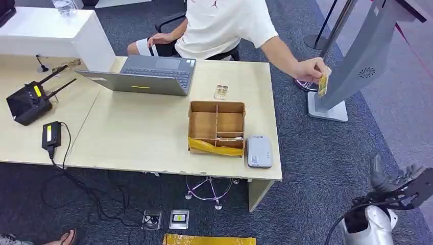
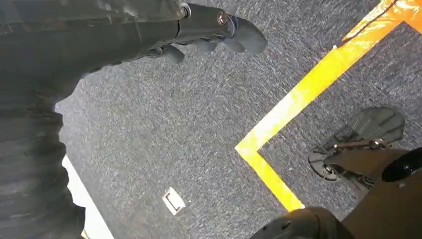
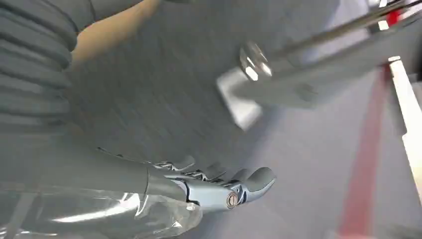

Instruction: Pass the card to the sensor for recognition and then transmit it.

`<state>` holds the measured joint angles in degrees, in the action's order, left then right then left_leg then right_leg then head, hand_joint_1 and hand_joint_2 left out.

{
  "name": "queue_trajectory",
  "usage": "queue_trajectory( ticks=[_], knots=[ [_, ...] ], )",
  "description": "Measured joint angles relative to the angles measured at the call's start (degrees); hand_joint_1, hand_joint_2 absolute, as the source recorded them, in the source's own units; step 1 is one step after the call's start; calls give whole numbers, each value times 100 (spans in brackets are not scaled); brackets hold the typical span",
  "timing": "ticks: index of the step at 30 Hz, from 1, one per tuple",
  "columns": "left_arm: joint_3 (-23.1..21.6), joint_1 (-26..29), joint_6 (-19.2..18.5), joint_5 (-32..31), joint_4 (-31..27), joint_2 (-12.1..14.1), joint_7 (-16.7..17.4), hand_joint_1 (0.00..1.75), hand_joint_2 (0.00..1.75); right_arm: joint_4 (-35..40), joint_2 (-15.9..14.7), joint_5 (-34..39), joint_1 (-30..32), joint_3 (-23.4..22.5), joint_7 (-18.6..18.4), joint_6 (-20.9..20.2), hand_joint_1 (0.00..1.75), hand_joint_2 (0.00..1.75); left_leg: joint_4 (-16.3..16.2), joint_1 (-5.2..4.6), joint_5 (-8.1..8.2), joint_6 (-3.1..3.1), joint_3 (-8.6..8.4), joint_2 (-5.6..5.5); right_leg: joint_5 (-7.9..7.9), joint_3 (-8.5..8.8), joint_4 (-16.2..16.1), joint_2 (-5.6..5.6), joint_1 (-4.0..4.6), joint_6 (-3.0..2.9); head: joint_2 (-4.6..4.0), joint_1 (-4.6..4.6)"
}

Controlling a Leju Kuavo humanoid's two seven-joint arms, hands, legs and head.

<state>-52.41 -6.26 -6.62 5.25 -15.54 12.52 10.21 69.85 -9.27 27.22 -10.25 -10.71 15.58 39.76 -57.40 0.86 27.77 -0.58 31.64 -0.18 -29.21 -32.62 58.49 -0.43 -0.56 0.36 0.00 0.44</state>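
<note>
right hand empty, fingers spread, off the tabletop's right end | left hand hangs empty | card held by person's hand, beyond that end | handover apparently done

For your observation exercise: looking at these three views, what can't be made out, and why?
- Card in the person's hand, head view: print too small to read.
- Sensor on the table, head view: markings too small.
- Background, right wrist view: motion blur smears the floor and stand.
- Grey stand, head view: top cut off by the edge.
</note>
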Motion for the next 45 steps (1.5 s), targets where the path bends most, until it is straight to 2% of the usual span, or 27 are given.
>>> queue_trajectory(
  ticks=[3,8,13,18,23,30,36,45],
  knots=[
    [-15,-2,9,-9,-9,-4,0,0,175,74,61,-2136,-97,-150,-161,4,0,175,0,1,0,0,-3,4,1,4,0,1,1,1,0,2],
    [-57,-5,26,-33,-20,-7,0,0,175,682,275,-4323,-94,-74,-564,4,0,175,0,1,-1,0,-4,2,1,9,1,-3,1,1,0,2],
    [-101,-18,46,-55,-24,-11,-28,0,175,1333,470,-5449,-103,441,-747,4,0,175,1,1,-1,0,-4,2,1,11,3,-1,2,1,0,2],
    [-131,-31,42,-90,-28,-15,-79,0,175,1637,527,-6349,-236,1247,-1039,4,0,175,2,1,-2,0,-2,1,1,13,3,-4,2,1,0,2],
    [-171,-58,7,-118,-28,-20,-112,0,175,1677,560,-6626,-555,2318,-1397,-118,0,175,2,1,-3,0,-4,0,1,12,3,-4,2,1,0,2],
    [-206,-60,-6,-164,-28,-24,-129,0,175,1417,570,-6591,-924,3458,-1554,-533,0,175,2,1,-4,-2,-1,-2,0,9,3,-6,2,0,0,2],
    [-249,-78,-59,-221,-31,-24,-129,0,175,1165,568,-6626,-1154,4003,-1674,-783,0,175,2,1,-4,-2,-1,-1,0,7,3,-5,2,0,0,2],
    [-341,-163,-166,-308,-31,-22,-129,0,175,916,566,-6869,-1331,4363,-1961,-929,0,175,2,1,-4,-2,-2,-1,0,6,3,-4,2,0,0,2]
  ],
)
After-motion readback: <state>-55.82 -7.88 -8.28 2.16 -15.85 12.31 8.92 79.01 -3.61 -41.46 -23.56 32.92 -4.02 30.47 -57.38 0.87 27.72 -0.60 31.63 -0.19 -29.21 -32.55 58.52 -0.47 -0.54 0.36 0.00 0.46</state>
